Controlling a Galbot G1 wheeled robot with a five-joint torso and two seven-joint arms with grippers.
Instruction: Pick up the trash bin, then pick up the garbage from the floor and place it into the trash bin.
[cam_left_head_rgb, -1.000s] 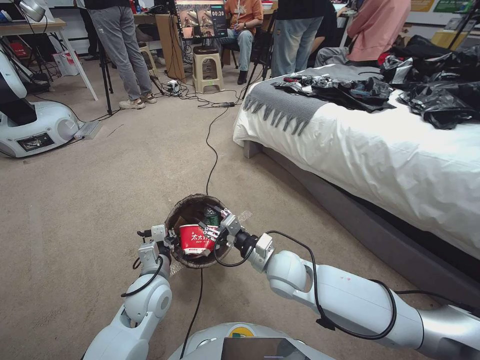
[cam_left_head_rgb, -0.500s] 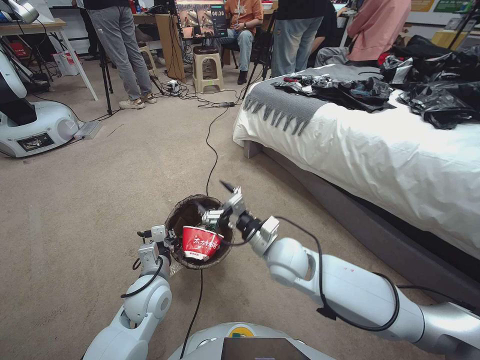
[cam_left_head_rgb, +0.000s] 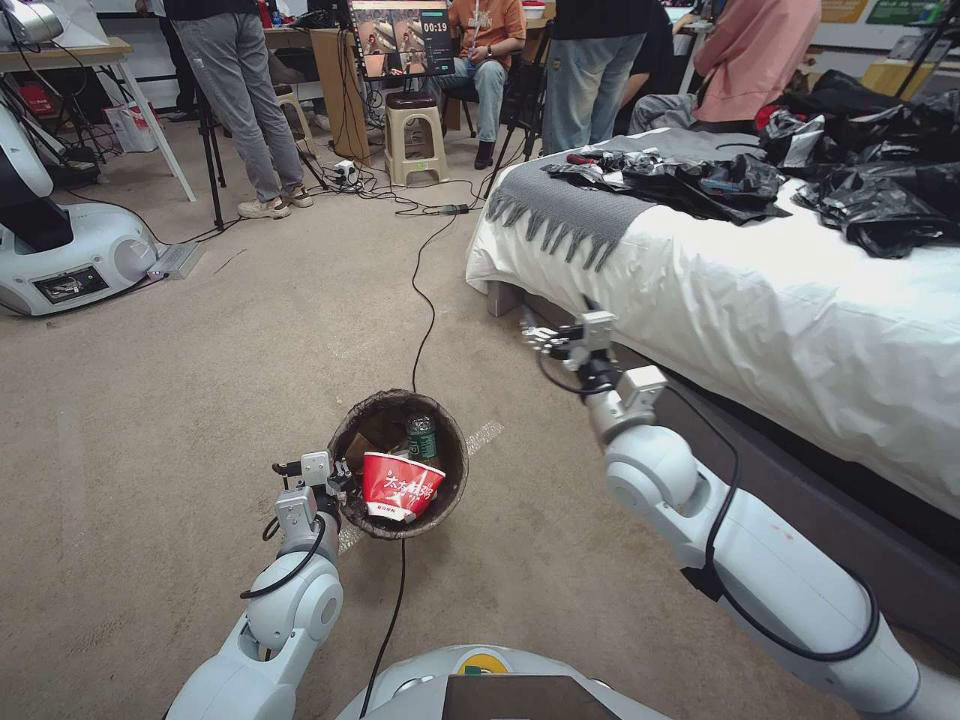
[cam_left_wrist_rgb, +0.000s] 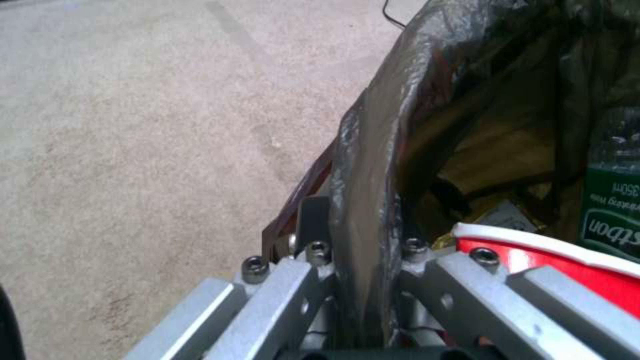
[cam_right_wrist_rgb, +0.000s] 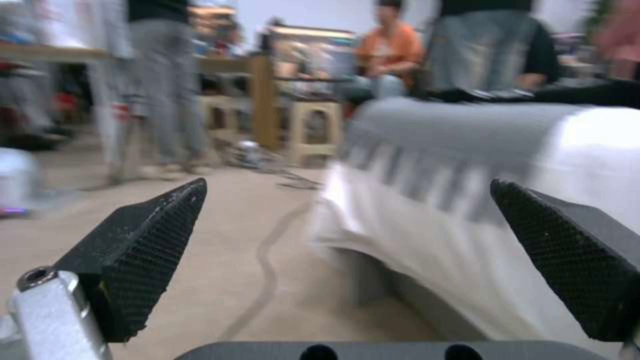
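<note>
The left tool (cam_left_head_rgb: 335, 487) is clenched on the near-left rim of the trash bin (cam_left_head_rgb: 345, 440), one finger inside and one outside, with the dark liner (cam_left_wrist_rgb: 363, 165) pinched between them, as the left wrist view shows. The bin is held low over the carpet (cam_left_head_rgb: 200, 400), near the robot's base. Inside it a red-and-white noodle cup (cam_left_head_rgb: 400, 487) lies tilted against the near wall, with a green-labelled bottle (cam_left_head_rgb: 422, 437) upright just behind; a scrap of yellow wrapper (cam_left_wrist_rgb: 493, 212) is glimpsed below.

Risk 1: the grip is on one edge only. If liner rather than plastic rim is mostly held, the film could slip or tear and the bin could tip, spilling the cup, which sits high near the rim.

Farther right, the right tool (cam_left_head_rgb: 545, 338) is raised beside the bed (cam_left_head_rgb: 760, 300), released and empty, its pads (cam_right_wrist_rgb: 143, 240) spread wide.

Risk 2: the bed edge could be struck by this arm on a careless sweep. No loose garbage is made out on the carpet; anything left could be missed.
</note>
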